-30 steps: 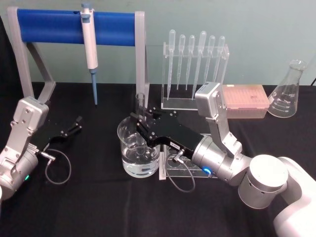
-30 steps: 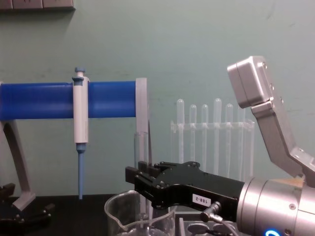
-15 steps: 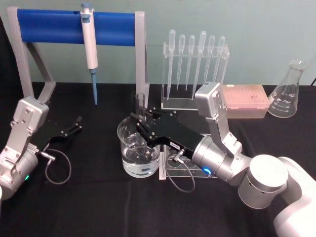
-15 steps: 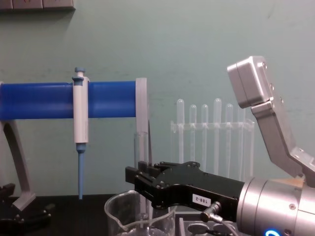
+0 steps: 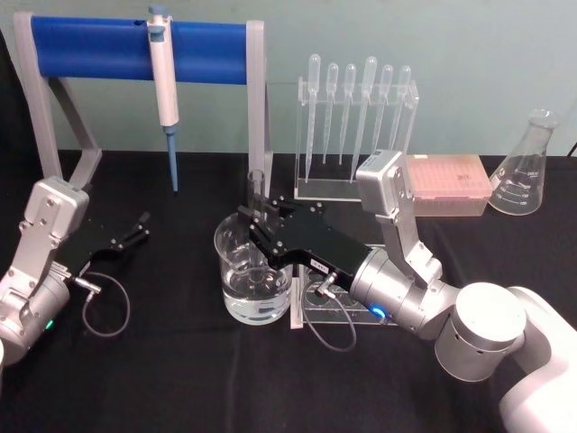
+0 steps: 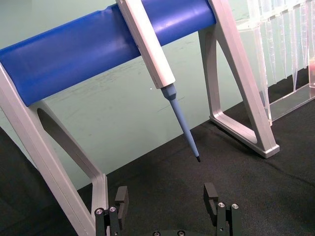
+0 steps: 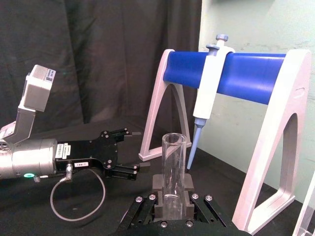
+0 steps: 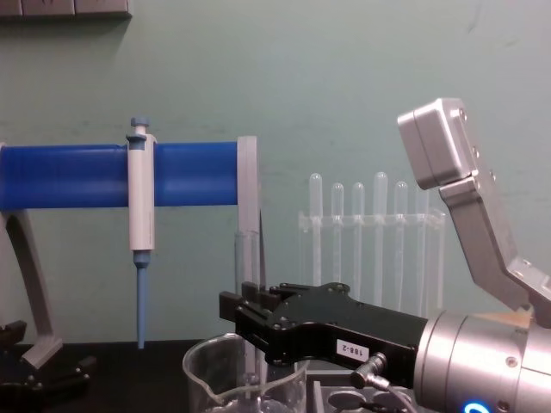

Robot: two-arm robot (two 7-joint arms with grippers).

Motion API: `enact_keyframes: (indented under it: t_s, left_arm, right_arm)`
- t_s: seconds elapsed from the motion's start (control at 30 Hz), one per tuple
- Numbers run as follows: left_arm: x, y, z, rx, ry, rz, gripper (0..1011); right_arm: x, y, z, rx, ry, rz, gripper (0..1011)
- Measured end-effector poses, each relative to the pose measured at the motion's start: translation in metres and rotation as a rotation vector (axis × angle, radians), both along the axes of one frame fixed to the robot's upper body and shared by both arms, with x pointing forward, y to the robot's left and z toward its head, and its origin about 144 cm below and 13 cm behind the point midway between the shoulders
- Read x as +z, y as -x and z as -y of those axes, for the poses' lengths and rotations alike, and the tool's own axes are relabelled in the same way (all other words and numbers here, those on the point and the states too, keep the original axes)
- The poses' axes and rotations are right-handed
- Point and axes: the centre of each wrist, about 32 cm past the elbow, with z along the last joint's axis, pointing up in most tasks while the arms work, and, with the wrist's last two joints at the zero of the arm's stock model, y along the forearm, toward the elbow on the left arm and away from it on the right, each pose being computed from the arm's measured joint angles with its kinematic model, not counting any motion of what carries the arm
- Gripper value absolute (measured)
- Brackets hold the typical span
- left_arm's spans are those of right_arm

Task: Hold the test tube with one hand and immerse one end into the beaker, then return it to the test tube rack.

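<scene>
My right gripper point(image 5: 255, 223), clamped on the test tube point(image 5: 256, 187), is dipping it into the beaker point(image 5: 255, 287) — re-racking not yet done — while my left gripper point(image 5: 137, 230) is idling above the table, fingers parted.

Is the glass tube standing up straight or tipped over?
Upright. The test tube stands vertical in the right gripper, its lower end inside the beaker.

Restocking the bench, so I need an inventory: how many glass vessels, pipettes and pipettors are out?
Glass vessels: 3 (test tube, beaker, flask)
Pipettes: 6
Pipettor: 1
Total: 10
</scene>
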Motion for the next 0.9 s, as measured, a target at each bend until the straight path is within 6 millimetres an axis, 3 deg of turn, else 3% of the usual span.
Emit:
enact_keyframes:
  t_s: [0.9]
  left_arm:
    - [0.0000, 0.0000, 0.0000, 0.000, 0.000, 0.000, 1000]
  right_arm:
    - [0.0000, 0.0000, 0.0000, 0.000, 0.000, 0.000, 225]
